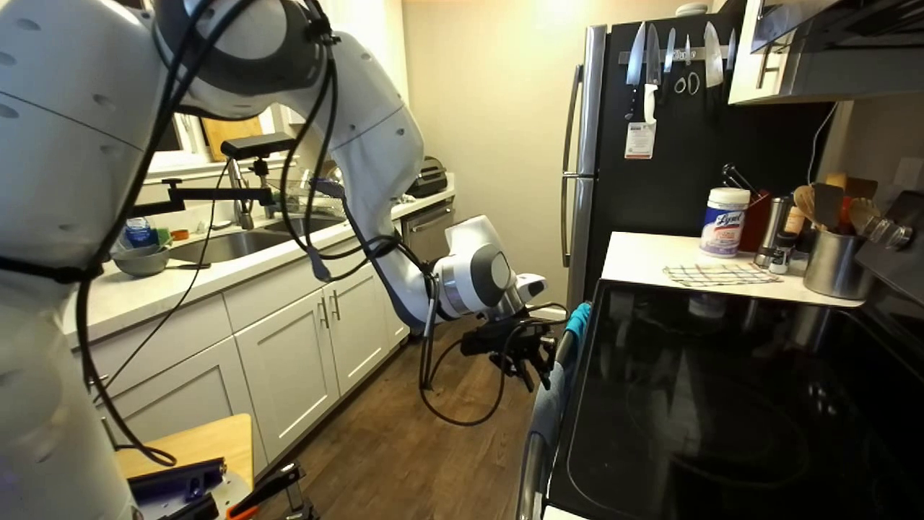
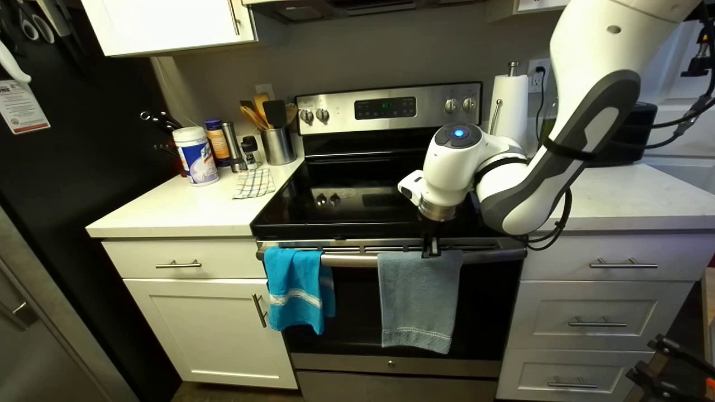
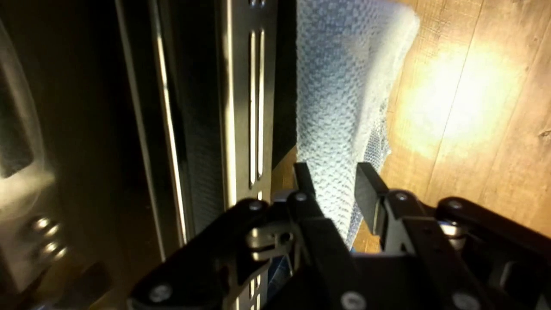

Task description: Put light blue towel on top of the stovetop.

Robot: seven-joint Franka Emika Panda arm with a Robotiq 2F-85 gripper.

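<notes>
The light blue towel (image 2: 419, 301) hangs limp over the oven door handle in an exterior view. It also shows edge-on beside the range in an exterior view (image 1: 548, 404) and fills the middle of the wrist view (image 3: 331, 86). The glossy black stovetop (image 1: 693, 404) lies above and behind the handle, and shows in both exterior views (image 2: 341, 195). My gripper (image 2: 431, 253) points down at the towel's top fold. In the wrist view my gripper (image 3: 331, 172) is partly closed, the towel's top fold between its fingers. Whether a finger touches the cloth I cannot tell.
A brighter blue towel (image 2: 296, 290) hangs left of it on the oven handle (image 2: 352, 261). The slotted steel oven trim (image 3: 254, 107) runs close beside the fingers. A counter (image 2: 184, 215) holds a wipes canister (image 2: 195, 156) and utensil pot (image 2: 277, 146). A range hood (image 1: 844, 58) overhangs.
</notes>
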